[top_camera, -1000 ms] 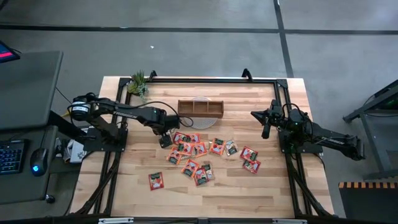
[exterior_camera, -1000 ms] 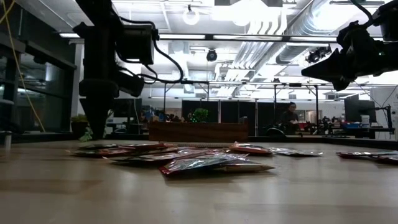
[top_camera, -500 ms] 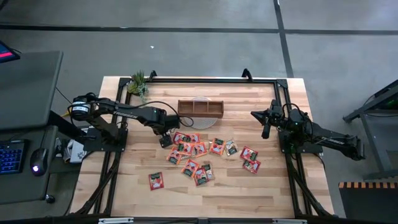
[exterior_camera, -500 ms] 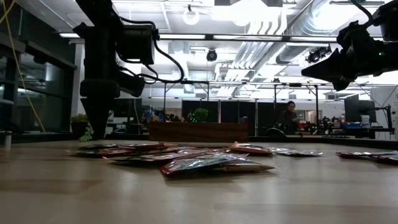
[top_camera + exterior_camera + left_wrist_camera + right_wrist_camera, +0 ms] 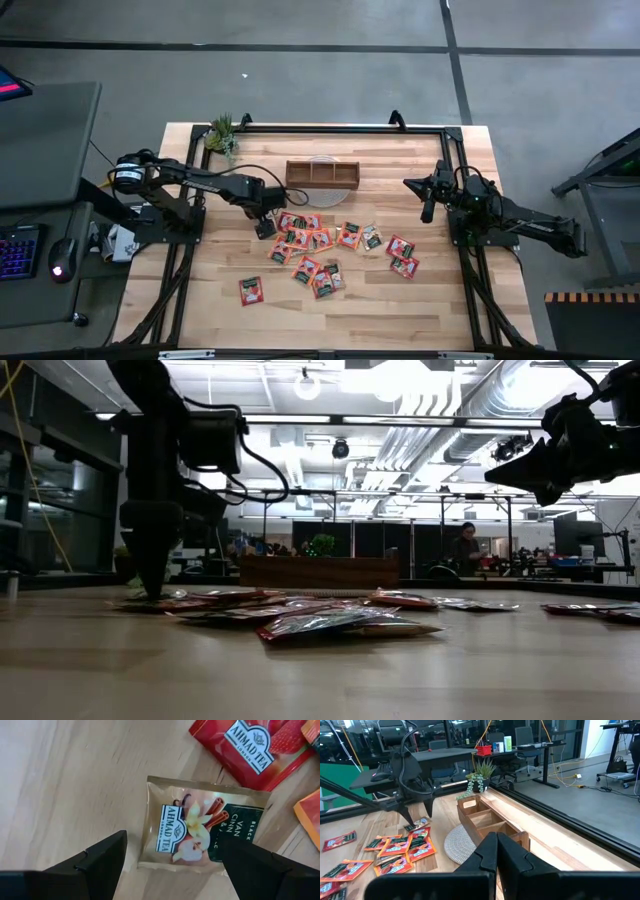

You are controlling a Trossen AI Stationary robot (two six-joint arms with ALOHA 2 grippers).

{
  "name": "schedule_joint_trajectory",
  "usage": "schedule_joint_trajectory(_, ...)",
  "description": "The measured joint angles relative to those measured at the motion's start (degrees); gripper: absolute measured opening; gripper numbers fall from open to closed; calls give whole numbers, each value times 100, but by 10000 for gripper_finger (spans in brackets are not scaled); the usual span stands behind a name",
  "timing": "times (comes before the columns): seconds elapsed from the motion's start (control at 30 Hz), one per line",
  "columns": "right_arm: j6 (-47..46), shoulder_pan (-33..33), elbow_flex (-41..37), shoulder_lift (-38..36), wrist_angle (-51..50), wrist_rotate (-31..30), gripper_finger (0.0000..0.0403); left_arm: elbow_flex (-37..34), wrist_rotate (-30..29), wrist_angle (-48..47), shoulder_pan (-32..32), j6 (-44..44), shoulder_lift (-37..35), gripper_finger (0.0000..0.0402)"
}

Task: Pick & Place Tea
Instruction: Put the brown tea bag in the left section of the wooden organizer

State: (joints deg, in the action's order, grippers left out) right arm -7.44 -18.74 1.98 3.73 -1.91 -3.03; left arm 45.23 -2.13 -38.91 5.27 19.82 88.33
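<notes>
I've got the left gripper [image 5: 172,857] spread wide, straddling a beige vanilla sachet [image 5: 200,827] at the pile's [image 5: 325,248] edge — easiest one to isolate. Tray [image 5: 321,174] beyond; right gripper [image 5: 428,208] parked shut, empty.

Small flat square tea sachets [image 5: 320,245] (mostly red or orange) lie scattered just in front of the wooden tray [image 5: 322,173], several overlapping; one red sachet [image 5: 251,290] lies apart, farther out.
</notes>
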Motion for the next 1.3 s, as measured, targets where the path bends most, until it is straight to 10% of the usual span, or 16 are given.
schedule_joint_trajectory(0.3, 0, 2, 0, 0, 0, 0, 0, -181, 163, 275, 5, -1, -17, 287)
schedule_joint_trajectory(1.3, 0, 2, 0, 0, 1, 0, 0, -190, 187, 189, 154, 17, -28, 33)
